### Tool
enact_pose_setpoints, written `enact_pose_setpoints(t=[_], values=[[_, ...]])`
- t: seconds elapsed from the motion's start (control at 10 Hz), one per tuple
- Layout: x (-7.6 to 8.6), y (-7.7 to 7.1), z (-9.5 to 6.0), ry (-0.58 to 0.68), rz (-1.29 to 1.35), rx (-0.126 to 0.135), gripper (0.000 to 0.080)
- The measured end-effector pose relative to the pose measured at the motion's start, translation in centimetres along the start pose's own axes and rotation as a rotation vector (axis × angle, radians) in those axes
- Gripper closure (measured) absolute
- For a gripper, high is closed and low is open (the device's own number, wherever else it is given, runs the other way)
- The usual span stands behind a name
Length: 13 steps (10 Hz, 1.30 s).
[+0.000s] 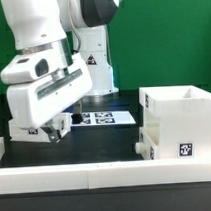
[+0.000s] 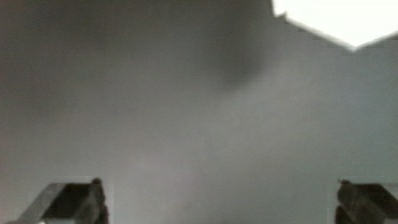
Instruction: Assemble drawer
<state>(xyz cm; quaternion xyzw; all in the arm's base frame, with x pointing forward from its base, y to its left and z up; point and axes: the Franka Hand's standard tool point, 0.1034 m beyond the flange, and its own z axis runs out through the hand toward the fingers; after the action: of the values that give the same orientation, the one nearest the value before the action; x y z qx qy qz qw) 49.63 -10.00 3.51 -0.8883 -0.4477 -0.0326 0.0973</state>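
Spread wide, the hand [image 2: 219, 205] holds nothing: in the wrist view its fingertips [image 2: 71, 205] stand far apart over blurred grey, with a bright white corner [image 2: 334, 18] beyond them that I cannot identify. In the exterior view the hand [image 1: 53, 129] hangs low over the dark tabletop [image 1: 106, 144], at the exterior view's left and just beside the marker board [image 1: 99, 118]; whether it touches the surface is hard to tell.

Well apart from it, at the exterior view's right, stands the drawer casing [image 1: 179, 115], upright and open at the top, with a square tag [image 1: 185, 149] on its near face. A lower white piece [image 1: 146, 146] sits against its side, probably a tray, though its shape is unclear.

The casing looks like thin, stiff plastic: likely light, smooth and somewhat slippery, and easy to tip or slide if pushed high up. A wall edge at the open top seems the best place to pinch, since the body looks too broad to span.

A low white border wall [image 1: 97, 174] runs along the near edge of the tabletop, and a green backdrop [image 1: 160, 41] closes off the room behind.
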Motion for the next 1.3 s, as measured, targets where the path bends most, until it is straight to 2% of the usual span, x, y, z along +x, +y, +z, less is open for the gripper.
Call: enact_pose_setpoints(t=[0.2, 0.3, 1.0, 1.1, 1.2, 1.3], values=[[-2.5, -0.6, -1.3, 0.002, 0.206, -0.037, 0.0151], [-3.4, -0.9, -2.1, 0.002, 0.28, -0.067, 0.0151], [-3.5, -1.3, -2.0, 0.021, 0.668, -0.061, 0.0151], [-4.1, -1.3, -2.0, 0.033, 0.781, -0.071, 0.0151], [-4.5, -1.7, -1.8, 0.036, 0.902, -0.066, 0.0151], [-4.6, -2.1, -1.7, 0.042, 0.975, -0.075, 0.0151]])
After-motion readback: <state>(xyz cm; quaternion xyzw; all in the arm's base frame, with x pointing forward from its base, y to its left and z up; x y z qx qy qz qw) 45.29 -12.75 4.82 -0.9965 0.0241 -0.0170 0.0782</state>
